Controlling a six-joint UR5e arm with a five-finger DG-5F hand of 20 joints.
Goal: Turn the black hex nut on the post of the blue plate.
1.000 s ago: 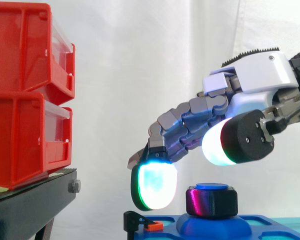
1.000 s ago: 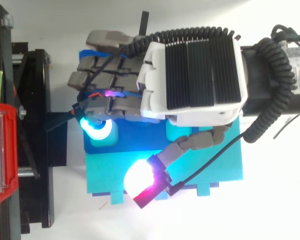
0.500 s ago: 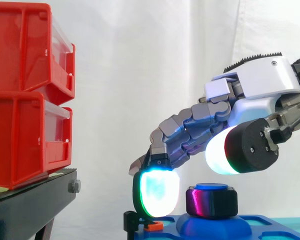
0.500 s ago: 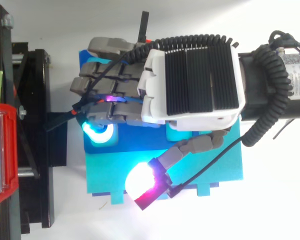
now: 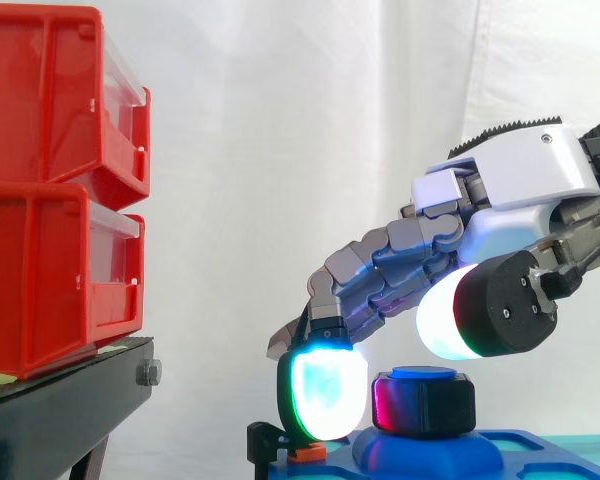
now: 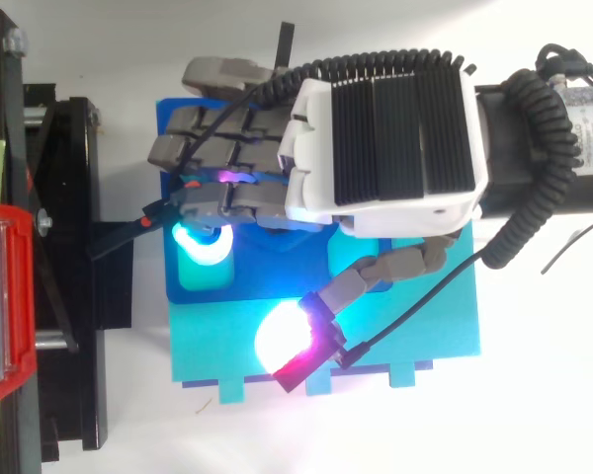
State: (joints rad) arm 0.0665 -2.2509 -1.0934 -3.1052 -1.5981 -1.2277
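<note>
Hand (image 5: 510, 190) over black hex nut (image 5: 425, 405), blue plate (image 5: 525, 455) cropped.

Looking down, the hand (image 6: 381, 148) sits right over the black hex nut (image 5: 423, 403) and its post (image 5: 423, 373), covering both. Side on, a glowing fingertip (image 5: 325, 395) hangs at the nut's 9 o'clock, touching or just clear, can't call it. The blue plate (image 5: 540, 450) runs off at 6 o'clock, the red bins (image 5: 40, 190) at 9 o'clock, the arm (image 6: 563, 148) at 3 o'clock.
</note>
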